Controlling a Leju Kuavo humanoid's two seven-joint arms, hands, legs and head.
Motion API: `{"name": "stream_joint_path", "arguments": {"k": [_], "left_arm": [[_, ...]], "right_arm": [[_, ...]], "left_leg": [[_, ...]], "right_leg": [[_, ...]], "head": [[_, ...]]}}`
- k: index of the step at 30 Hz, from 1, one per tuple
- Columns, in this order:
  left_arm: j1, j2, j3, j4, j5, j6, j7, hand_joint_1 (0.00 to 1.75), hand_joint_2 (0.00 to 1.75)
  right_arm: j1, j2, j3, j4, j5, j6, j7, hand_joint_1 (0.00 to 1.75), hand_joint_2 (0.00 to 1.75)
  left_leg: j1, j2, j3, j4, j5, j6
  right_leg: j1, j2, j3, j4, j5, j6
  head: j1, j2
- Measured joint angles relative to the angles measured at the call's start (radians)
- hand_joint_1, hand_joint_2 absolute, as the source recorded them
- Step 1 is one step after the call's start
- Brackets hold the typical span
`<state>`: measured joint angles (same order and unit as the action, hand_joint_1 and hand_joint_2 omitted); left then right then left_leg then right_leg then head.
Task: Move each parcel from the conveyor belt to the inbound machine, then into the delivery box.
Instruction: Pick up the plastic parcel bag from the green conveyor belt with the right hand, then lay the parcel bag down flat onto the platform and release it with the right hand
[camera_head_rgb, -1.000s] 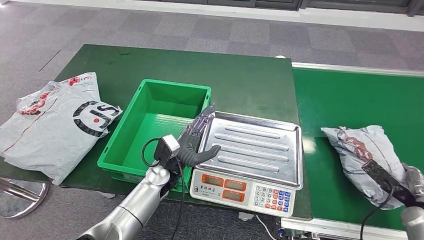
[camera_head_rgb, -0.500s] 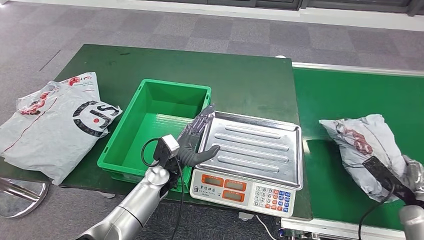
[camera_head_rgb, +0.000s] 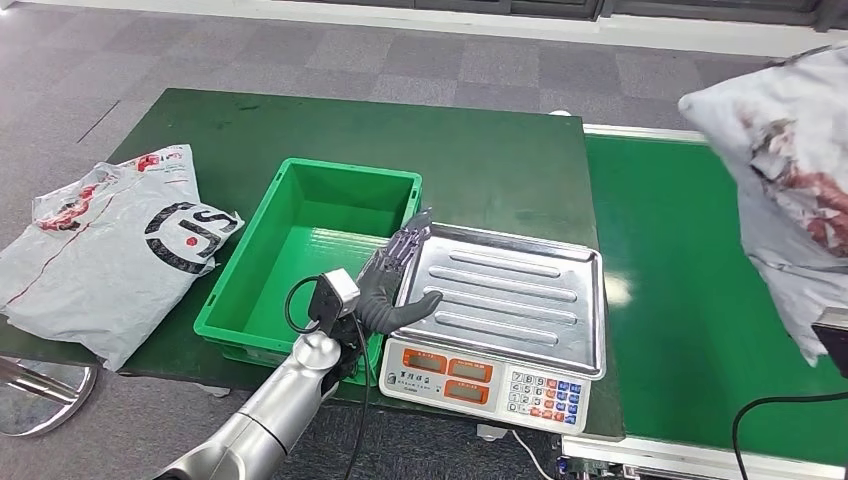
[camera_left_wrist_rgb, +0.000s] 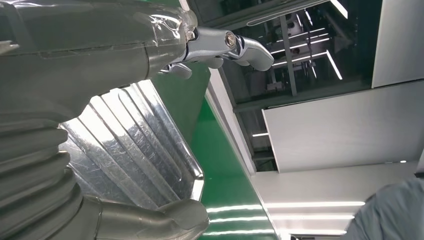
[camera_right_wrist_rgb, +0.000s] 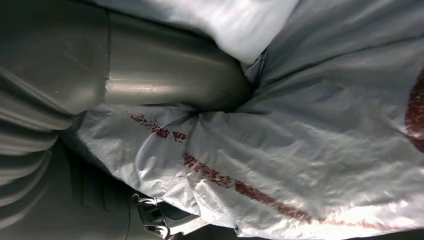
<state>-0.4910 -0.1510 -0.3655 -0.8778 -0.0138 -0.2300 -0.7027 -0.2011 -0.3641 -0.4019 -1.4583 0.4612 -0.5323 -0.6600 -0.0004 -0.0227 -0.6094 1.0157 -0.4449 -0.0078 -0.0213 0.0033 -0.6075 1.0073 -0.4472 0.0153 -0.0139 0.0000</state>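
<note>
Nearest, the left hand (camera_head_rgb: 392, 285) rests released, fingers spread, against the left edge of the steel-trayed weighing scale (camera_head_rgb: 505, 300) on the dark green table (camera_head_rgb: 480, 165). The right hand (camera_right_wrist_rgb: 150, 80) grasps a crumpled grey plastic parcel with red print (camera_head_rgb: 795, 190), raised above the green conveyor belt (camera_head_rgb: 690, 260) at right. Left, a green plastic crate (camera_head_rgb: 250, 290); beyond lies grey carpet-tiled floor (camera_head_rgb: 350, 50).

Grey carpet tiles (camera_head_rgb: 400, 60) in lighter and darker squares cover the floor beyond the bench (camera_head_rgb: 480, 160), whose top is dark green. A pale strip (camera_head_rgb: 500, 25) runs along the foot of the dark far wall. A round metal base (camera_head_rgb: 45, 395) stands on the carpet by the bench's near left corner. Long strip lights (camera_left_wrist_rgb: 320, 50) are reflected in the far wall's dark glass beside white panels (camera_left_wrist_rgb: 340, 130).
</note>
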Motion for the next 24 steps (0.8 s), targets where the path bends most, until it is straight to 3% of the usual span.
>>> {"name": "stream_joint_path", "arguments": {"k": [18, 21, 24], "left_arm": [[0.0, 0.0, 0.0, -0.001, 0.0, 0.0, 0.0, 0.0, 1.75], [0.003, 0.0, 0.0, -0.015, 0.002, 0.008, 0.0, 0.0, 1.75], [0.001, -0.002, 0.0, -0.035, 0.003, 0.012, 0.0, 0.0, 1.75]], "right_arm": [[0.016, 0.021, -0.009, -0.101, 0.01, -0.008, -0.001, 1.75, 1.75], [-0.029, 0.029, 0.035, -0.101, 0.166, -0.097, -0.012, 1.75, 1.75], [-0.143, 0.056, 0.169, -0.072, 0.371, -0.151, 0.013, 1.75, 1.75]], "left_leg": [[0.0, 0.0, -0.001, 0.0, 0.0, 0.0], [0.0, 0.002, -0.008, -0.001, -0.001, -0.001], [0.0, 0.013, -0.002, -0.001, -0.002, -0.002]], "right_leg": [[0.0, 0.0, 0.0, 0.0, 0.0, 0.0], [0.0, 0.002, 0.0, 0.002, 0.0, 0.0], [0.0, 0.012, -0.002, 0.002, 0.002, -0.002]], "head": [[0.0, 0.0], [0.0, 0.0], [0.0, 0.0]]}}
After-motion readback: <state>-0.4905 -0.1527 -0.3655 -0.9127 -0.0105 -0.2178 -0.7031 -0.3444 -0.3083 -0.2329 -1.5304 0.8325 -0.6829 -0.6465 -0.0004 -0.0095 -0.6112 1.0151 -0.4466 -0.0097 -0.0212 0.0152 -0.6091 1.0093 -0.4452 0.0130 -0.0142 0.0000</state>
